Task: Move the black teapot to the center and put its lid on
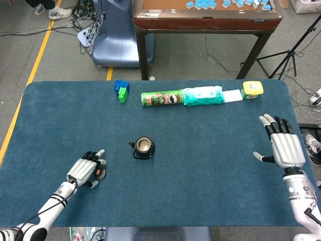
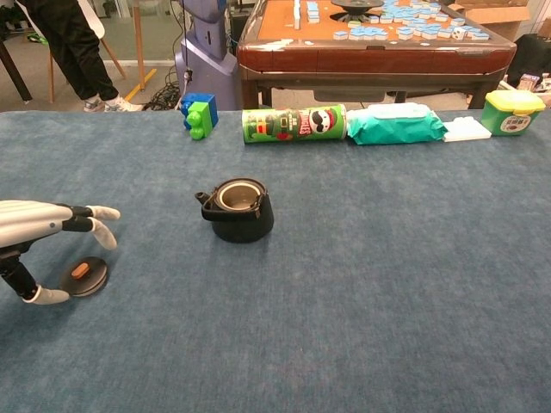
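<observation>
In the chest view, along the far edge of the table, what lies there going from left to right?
Blue and green blocks → green Pringles can lying on its side → teal wipes pack → small white box → yellow-lidded container.

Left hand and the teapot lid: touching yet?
Apart. Chest view shows the left hand spread above the lid, fingers clear of it, thumb beside its edge.
</observation>
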Robot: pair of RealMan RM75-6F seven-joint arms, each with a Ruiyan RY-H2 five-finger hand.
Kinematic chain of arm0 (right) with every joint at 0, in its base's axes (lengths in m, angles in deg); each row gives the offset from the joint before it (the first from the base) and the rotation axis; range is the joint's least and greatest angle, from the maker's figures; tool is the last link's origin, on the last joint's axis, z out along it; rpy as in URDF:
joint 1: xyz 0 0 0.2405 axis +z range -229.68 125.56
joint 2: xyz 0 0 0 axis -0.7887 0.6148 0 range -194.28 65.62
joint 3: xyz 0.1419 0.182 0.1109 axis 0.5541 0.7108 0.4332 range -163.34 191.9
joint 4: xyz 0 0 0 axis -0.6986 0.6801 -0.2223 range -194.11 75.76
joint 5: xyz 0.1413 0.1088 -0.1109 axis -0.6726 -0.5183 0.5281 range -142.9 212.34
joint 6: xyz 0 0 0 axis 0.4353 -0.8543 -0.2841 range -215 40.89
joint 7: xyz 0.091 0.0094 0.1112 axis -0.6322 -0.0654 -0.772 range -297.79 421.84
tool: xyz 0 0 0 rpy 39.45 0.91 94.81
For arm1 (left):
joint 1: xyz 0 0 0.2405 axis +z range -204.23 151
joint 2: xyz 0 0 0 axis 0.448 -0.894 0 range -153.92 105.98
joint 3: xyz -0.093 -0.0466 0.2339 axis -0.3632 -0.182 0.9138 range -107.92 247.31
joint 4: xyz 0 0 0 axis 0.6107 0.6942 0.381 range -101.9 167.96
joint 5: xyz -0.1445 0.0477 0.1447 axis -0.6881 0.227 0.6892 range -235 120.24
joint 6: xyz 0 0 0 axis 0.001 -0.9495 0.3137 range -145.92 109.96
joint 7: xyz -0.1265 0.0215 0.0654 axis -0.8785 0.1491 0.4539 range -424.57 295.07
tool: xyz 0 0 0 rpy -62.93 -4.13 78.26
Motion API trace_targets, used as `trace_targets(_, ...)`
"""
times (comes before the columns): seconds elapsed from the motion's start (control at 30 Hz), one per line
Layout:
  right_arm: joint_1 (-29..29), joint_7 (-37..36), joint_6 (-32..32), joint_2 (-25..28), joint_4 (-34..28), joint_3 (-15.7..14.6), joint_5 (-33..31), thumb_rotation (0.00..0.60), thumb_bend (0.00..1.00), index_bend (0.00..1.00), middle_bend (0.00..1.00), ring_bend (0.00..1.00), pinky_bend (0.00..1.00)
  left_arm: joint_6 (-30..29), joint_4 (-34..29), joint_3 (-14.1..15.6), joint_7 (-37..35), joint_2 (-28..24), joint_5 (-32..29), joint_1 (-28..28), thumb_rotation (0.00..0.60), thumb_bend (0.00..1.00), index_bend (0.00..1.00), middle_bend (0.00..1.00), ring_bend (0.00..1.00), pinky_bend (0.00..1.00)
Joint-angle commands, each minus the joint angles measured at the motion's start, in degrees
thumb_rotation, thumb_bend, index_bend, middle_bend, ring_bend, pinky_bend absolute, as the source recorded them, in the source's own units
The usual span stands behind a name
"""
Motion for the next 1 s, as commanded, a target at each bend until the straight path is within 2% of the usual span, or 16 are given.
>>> trace_targets(0.03, -0.3, -0.2, 0.2, 0.0, 0.2, 0.2, 0.2, 0.6, 0.09, 0.05, 0.1, 0.0, 0.0, -0.3, 0.3, 0.2, 0.2, 0.3, -0.3, 0.0, 0.6, 0.23, 0.25, 0.0, 0.0, 0.0)
trace_targets(1.0, -3.6, -1.6, 0.2, 0.8, -0.2, 2.5, 2.2, 0.6, 0.09, 0.07, 0.1, 0.0, 0.0, -0.4, 3.6, 0.9, -1.7, 2.3, -1.5, -1.0, 0.6, 0.23, 0.3, 0.0, 0.0, 0.0)
